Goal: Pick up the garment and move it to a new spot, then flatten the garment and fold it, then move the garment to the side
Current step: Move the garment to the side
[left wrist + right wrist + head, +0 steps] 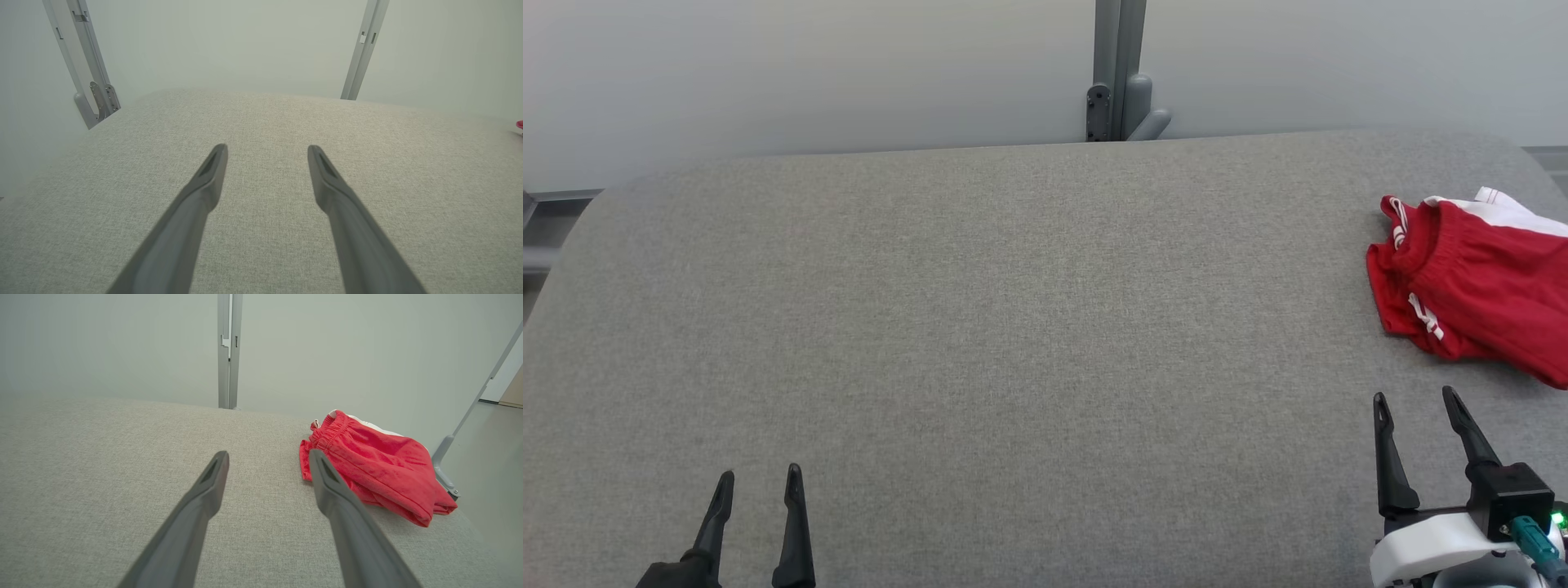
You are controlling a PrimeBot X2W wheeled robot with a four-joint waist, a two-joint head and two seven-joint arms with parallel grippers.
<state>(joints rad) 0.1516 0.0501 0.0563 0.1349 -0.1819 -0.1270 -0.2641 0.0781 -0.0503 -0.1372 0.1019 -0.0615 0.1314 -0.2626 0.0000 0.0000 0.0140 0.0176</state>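
**Inspector A:** State of the grippers?

**Inspector B:** The left gripper [760, 471] has its fingers spread with nothing between them, low over the grey table [1013, 327]. The right gripper [1414, 394] is likewise spread and empty, near the garment [1478, 286] but not touching it.

**Inspector A:** How does the garment lie?

**Inspector B:** It is a pair of red shorts at the table's right side, close to the edge. It is doubled over in layers, with the waistband [333, 430] toward the table's middle. That fits a piece folded and set aside, or a bunched one waiting for pickup. I cannot judge which.

**Inspector A:** Hazards?

**Inspector B:** Three.
- **Edge:** any nudge rightward from the right gripper could slide the garment off.
- **Loose layers:** a pinch on the top ply alone would lift that ply and drag the rest open.
- **Drawstring:** the white drawstring [1425, 314] lies free and could snag a fingertip.

**Inspector A:** And the left arm?

**Inspector B:** It is well apart from the cloth. In my judgement, reaching it would mean a long stretch across the table.
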